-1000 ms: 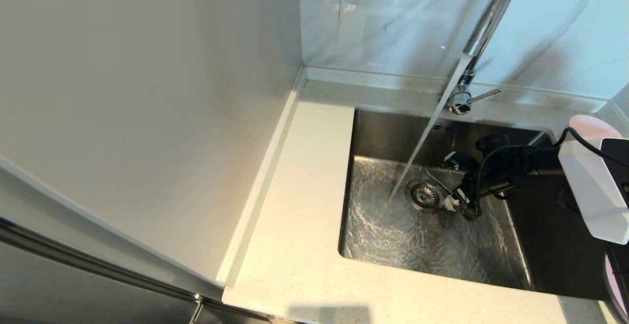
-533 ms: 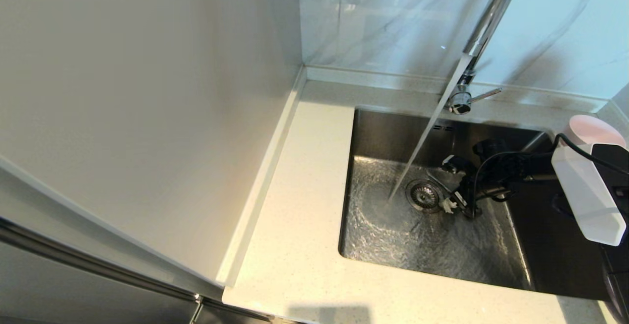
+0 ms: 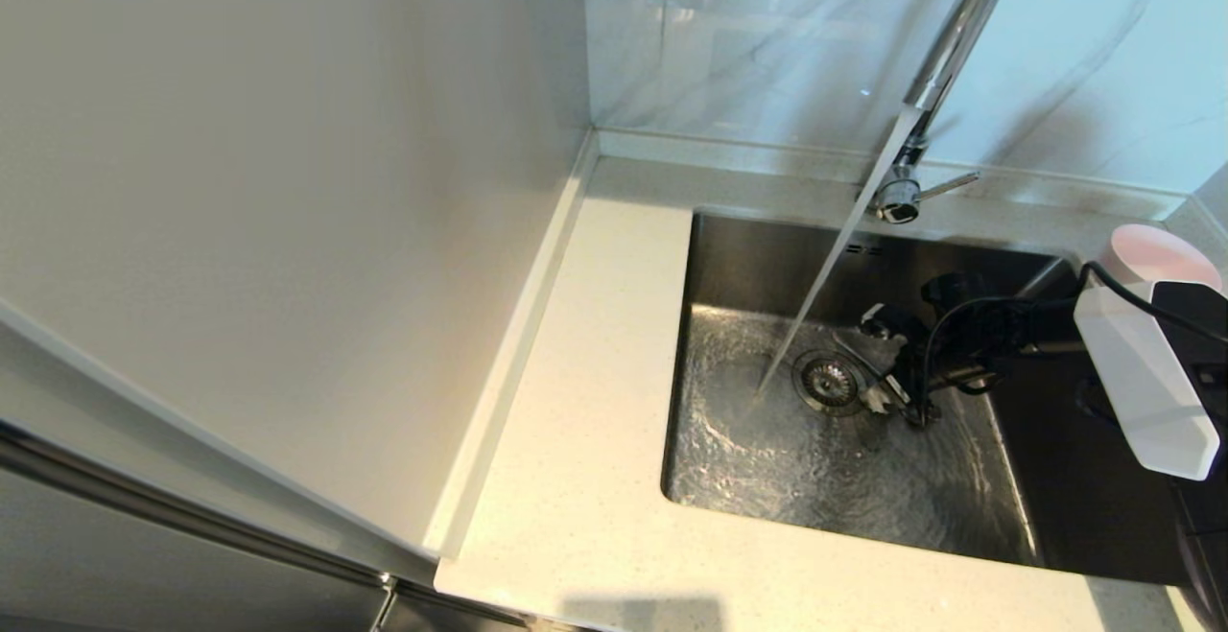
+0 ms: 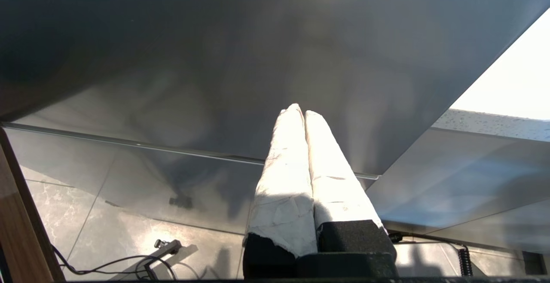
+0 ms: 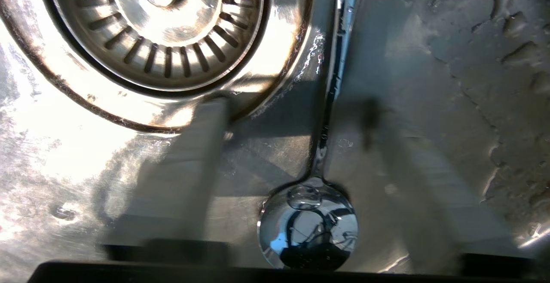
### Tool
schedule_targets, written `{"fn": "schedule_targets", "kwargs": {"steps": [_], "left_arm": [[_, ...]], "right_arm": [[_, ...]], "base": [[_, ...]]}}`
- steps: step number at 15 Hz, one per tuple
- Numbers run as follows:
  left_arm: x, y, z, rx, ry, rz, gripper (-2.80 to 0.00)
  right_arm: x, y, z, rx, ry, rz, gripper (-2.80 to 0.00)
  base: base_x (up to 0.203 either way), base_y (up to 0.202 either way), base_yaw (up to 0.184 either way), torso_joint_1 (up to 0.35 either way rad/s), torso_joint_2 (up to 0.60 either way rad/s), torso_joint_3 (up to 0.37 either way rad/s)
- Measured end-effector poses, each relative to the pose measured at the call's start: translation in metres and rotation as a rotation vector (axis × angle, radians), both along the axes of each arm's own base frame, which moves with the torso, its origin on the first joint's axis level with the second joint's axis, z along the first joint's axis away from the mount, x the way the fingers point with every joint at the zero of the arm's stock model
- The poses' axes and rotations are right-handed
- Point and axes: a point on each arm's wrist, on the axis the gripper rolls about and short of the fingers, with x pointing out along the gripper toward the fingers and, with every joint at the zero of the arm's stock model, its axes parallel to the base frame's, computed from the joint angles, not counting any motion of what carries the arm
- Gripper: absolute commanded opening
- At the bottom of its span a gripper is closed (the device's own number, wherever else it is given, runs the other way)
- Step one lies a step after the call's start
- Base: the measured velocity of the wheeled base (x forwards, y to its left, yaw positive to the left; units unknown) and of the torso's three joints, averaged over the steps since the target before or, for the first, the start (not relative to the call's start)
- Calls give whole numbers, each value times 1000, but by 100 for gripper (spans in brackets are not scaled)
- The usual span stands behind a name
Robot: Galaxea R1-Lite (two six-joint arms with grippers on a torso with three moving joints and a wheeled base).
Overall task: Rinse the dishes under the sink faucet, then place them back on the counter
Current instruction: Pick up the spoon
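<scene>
Right wrist view: your right gripper point(image 5: 283, 137) fingers point(image 5: 184, 175) spread, astride the spoon point(image 5: 320, 154) on the sink point(image 5: 429, 81) floor, nothing gripped.

Spoon point(image 5: 326, 115) lies on wet sink point(image 3: 767, 459) floor beside drain strainer point(image 3: 827, 381).

White grey-veined marble wall point(image 3: 767, 28) behind; plain cream panel point(image 3: 288, 181) at left, brightly lit.

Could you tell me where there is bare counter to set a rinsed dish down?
The counter left of the sink lies bare, from the wall panel to the basin's edge. It is crowded at the drain strainer, where the right tool straddles the spoon, and beside the pink bowl.
</scene>
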Motion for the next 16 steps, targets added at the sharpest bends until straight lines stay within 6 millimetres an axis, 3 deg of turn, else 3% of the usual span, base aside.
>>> {"fn": "schedule_targets", "kwargs": {"steps": [12,16], "left_arm": [[0,0,0,0,0,0,-280],[0,0,0,0,0,0,-280]], "right_arm": [[0,0,2,-6,-5,8,-280],[-3,-1,17,-3,-23,16,-280]], "base": [[0,0,0,0,0,0],[0,0,0,0,0,0]]}}
